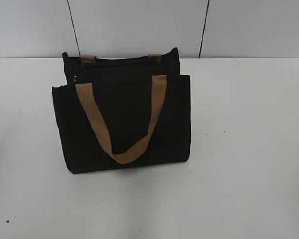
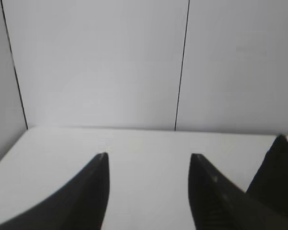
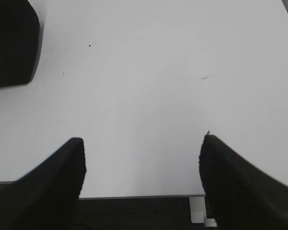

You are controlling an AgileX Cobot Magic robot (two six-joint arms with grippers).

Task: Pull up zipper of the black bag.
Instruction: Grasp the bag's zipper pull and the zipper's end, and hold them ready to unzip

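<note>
The black bag (image 1: pixel 124 114) lies on the white table with its mouth toward the back wall. One tan handle (image 1: pixel 92 112) loops over its front, and the ends of the other show at the back edge. A tiny pale speck near the bag's back left corner (image 1: pixel 74 77) may be the zipper pull; I cannot tell for sure. Neither gripper shows in the exterior view. My left gripper (image 2: pixel 149 155) is open and empty over bare table, with a corner of the bag (image 2: pixel 278 167) to its right. My right gripper (image 3: pixel 141 139) is open and empty, with the bag (image 3: pixel 12 43) at the far upper left.
The white table (image 1: pixel 249 149) stretches around the bag on all sides. A pale wall with dark vertical seams (image 1: pixel 204 30) stands right behind it. The table's near edge (image 3: pixel 134 196) shows under the right gripper.
</note>
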